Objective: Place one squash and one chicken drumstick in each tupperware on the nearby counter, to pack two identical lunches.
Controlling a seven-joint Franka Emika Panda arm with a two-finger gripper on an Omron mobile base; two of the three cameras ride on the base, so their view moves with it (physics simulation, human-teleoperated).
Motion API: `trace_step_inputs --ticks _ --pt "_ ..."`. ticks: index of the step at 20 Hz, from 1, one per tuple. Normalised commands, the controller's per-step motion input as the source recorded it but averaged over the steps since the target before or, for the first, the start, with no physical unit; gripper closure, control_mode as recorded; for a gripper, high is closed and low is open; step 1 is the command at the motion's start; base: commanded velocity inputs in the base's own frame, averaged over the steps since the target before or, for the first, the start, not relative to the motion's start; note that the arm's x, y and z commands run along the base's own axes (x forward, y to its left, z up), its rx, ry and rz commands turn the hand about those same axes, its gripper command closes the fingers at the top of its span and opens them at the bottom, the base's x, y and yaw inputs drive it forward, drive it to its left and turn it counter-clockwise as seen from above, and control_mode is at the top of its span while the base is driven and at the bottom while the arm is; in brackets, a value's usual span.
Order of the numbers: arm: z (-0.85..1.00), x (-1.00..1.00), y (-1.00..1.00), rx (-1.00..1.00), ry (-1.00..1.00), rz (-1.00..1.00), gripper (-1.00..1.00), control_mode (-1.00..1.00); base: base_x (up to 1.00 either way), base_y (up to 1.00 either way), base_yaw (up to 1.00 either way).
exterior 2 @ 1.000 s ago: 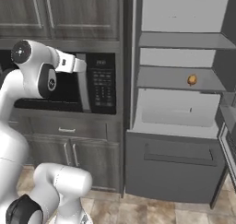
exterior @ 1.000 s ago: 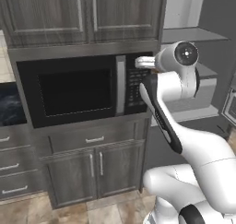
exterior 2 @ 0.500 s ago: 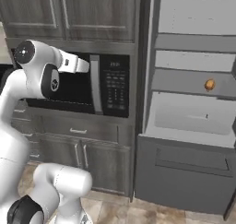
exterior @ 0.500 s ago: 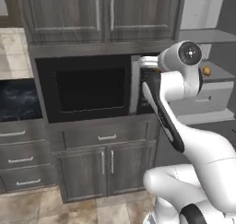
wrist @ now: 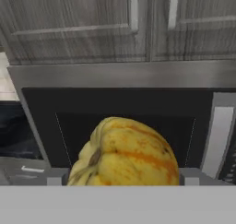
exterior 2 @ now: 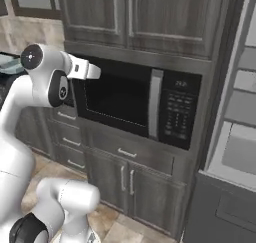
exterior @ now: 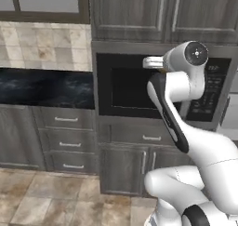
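A yellow-orange squash [wrist: 126,154] with orange streaks sits close at the bottom of the hand view, right at my gripper, whose fingers show on either side of it. My gripper [exterior 2: 95,72] is held high in front of the microwave [exterior: 139,88], at the end of the raised white forearm [exterior: 153,62], shut on the squash. The black marbled counter [exterior: 44,88] lies to the left. At its edge in the right base view is a pale blue shape [exterior 2: 10,64]; I cannot tell whether it is a tupperware. The chicken drumstick is out of view.
Dark grey upper cabinets [exterior: 162,11] hang above the microwave, with drawers [exterior: 69,143] and doors [exterior 2: 120,179] below. An open fridge compartment with pale shelves [exterior 2: 235,137] is at the right. Tiled floor [exterior: 42,197] lies in front.
The whole picture has shifted: the base has moved left. The fridge shelves and the drumstick slid out to the right and the counter came in at the left. The arm keeps its pose.
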Motion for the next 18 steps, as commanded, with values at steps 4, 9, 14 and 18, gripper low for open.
trace_step_inputs --ticks 4,9,14,18 --pt "0.0 0.0 0.0 0.0 0.0 0.0 1.0 1.0 0.33 1.0 0.49" --pt "0.0 0.0 0.0 0.0 0.0 0.0 1.0 1.0 0.39 0.95 0.53" --pt "0.0 0.0 0.0 0.0 0.0 0.0 1.0 1.0 0.57 0.77 0.54" --pt "0.0 0.0 0.0 0.0 0.0 0.0 1.0 1.0 0.92 0.51 0.5"
